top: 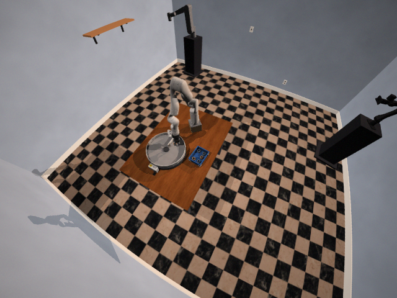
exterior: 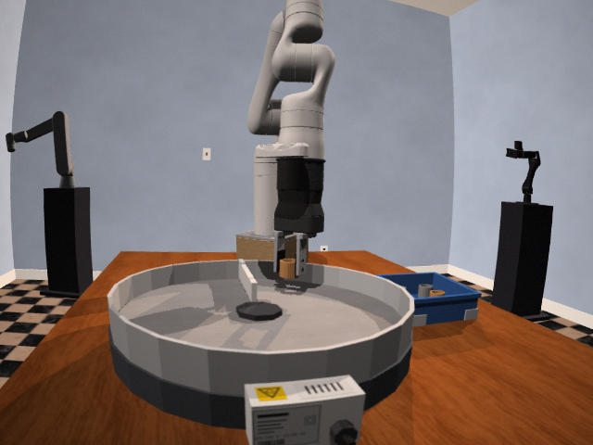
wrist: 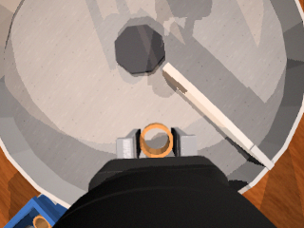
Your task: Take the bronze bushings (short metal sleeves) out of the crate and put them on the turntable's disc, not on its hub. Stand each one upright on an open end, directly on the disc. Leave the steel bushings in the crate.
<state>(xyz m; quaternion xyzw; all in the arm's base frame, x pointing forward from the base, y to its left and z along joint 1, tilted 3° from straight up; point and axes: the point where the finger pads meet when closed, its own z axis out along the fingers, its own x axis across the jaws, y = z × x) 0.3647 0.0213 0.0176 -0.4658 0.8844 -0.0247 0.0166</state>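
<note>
My gripper (exterior: 288,266) is shut on a bronze bushing (exterior: 287,267), held upright with its open end up. In the wrist view the bushing (wrist: 156,140) shows as an orange ring between my two grey fingers. It hangs low over the far part of the grey turntable disc (exterior: 258,316), inside the rim, apart from the dark hub (exterior: 258,311). I cannot tell whether it touches the disc. A white divider bar (wrist: 216,114) runs from near the hub to the rim, just right of the bushing in the wrist view. The blue crate (exterior: 433,297) holds a steel bushing (exterior: 424,289) and a bronze bushing (exterior: 436,292).
The turntable has a raised grey rim (exterior: 258,351) and a control box (exterior: 304,409) at its front. The crate also shows in the top view (top: 199,155), right of the turntable. My arm's base (top: 195,125) stands behind the turntable. Black camera stands (exterior: 67,239) stand off the table.
</note>
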